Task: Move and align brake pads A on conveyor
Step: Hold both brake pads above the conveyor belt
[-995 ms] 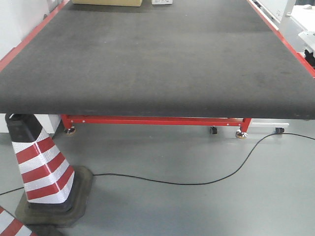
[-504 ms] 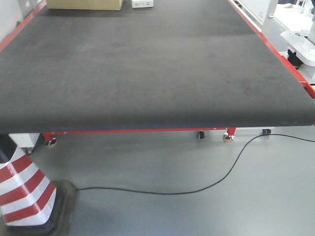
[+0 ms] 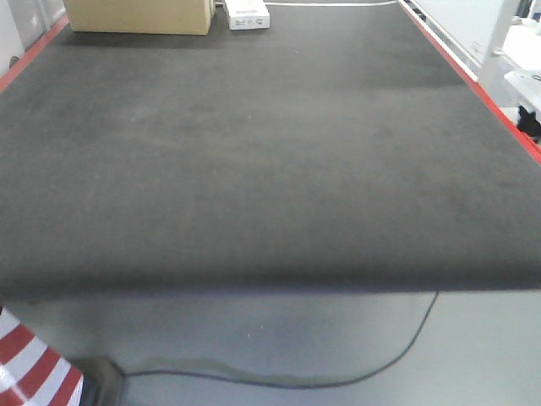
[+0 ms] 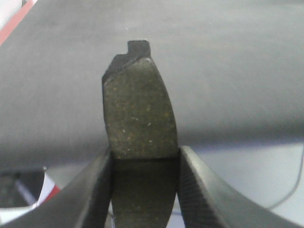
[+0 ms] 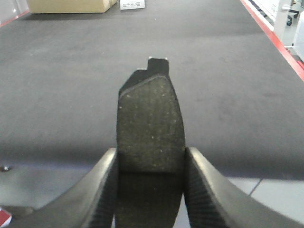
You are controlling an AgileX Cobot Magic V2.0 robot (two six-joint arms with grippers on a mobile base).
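While both arms hang just short of the conveyor (image 3: 254,152), each carries one pad.
Judged best: reach over the belt, lower flat, release both side by side, long axes parallel. Left end effector (image 4: 145,154) narrow, clamped on left brake pad (image 4: 137,114) across its width, tab forward; right end effector (image 5: 151,153) likewise pinches right brake pad (image 5: 149,118), both airborne.

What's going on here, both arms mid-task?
The left gripper is shut on a brake pad, and the right gripper is shut on a second brake pad. Both pads are held in the air at the near edge of the conveyor, not yet set down. The front view shows no pads on the belt, only a cardboard box and a small white box at its far end.
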